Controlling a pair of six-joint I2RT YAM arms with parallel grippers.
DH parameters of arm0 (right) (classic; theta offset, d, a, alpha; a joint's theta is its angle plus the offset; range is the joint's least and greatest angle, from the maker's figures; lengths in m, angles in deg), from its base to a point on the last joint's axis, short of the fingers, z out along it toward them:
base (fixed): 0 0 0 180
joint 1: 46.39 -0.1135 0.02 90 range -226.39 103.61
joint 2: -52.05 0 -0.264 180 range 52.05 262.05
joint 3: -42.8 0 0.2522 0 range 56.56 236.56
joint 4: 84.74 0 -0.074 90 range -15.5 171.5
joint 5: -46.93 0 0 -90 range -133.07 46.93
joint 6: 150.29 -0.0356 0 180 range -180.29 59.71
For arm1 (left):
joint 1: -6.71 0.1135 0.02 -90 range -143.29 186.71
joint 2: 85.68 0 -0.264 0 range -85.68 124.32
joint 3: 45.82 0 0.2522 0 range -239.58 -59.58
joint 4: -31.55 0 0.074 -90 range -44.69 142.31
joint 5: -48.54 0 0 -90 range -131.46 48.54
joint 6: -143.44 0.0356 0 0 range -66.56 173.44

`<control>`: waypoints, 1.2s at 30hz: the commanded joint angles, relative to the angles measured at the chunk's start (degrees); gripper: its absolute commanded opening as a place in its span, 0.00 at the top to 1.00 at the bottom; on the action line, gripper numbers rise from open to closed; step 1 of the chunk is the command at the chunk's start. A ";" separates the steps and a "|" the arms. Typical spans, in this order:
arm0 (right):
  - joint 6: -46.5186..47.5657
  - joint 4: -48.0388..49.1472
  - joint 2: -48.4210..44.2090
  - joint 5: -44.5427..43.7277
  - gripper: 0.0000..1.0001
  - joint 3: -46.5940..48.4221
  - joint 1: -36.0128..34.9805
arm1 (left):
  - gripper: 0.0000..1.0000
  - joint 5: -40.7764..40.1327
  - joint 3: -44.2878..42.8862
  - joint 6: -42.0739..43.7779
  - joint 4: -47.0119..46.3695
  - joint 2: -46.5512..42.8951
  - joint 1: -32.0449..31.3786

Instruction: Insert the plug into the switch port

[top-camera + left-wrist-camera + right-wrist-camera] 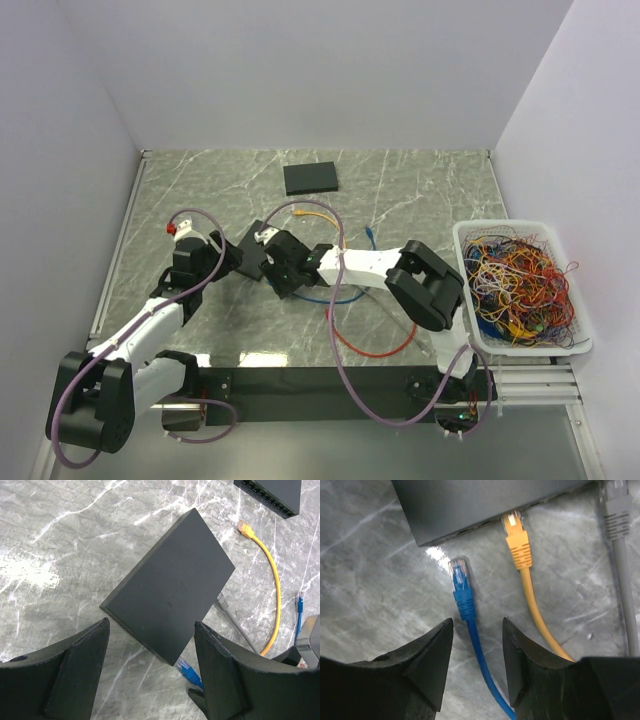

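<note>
At the middle of the left wrist view lies the switch point(170, 590), flat on the marble table point(60, 540). The left gripper point(150, 630) hangs over its near corner, fingers spread wide and holding nothing.

In the right wrist view the blue plug point(460, 582) lies on the table just short of the switch's port edge, outside any port. Its cable runs down between the fingers of the right gripper point(477, 621), which stand apart with a gap on either side of the cable. To the right, a yellow plug point(516, 540) meets the port edge; I cannot tell whether it is seated. A grey plug point(617, 512) sits at the upper right.

In the top view a basket point(505, 223) of cables stands at the right edge, and a second switch point(311, 177) lies at upper centre.
</note>
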 commanded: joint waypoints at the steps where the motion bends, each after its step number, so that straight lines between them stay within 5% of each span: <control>1: -0.41 0.05 2.02 0.29 0.49 2.72 -0.45 | 0.26 0.96 0.29 0.89 -2.51 -0.38 0.26; 8: -0.50 -0.22 3.34 0.12 0.55 4.13 -0.36 | 0.26 1.05 0.38 0.98 -2.59 -0.29 0.26; 20: 0.21 1.71 0.63 -0.76 0.96 1.50 -0.53 | 0.26 1.14 0.47 1.07 -2.51 -0.73 0.35; 36: 0.47 16.02 -15.89 2.57 1.00 -13.17 -0.45 | 0.27 6.93 -0.33 -2.79 -1.36 -9.16 0.26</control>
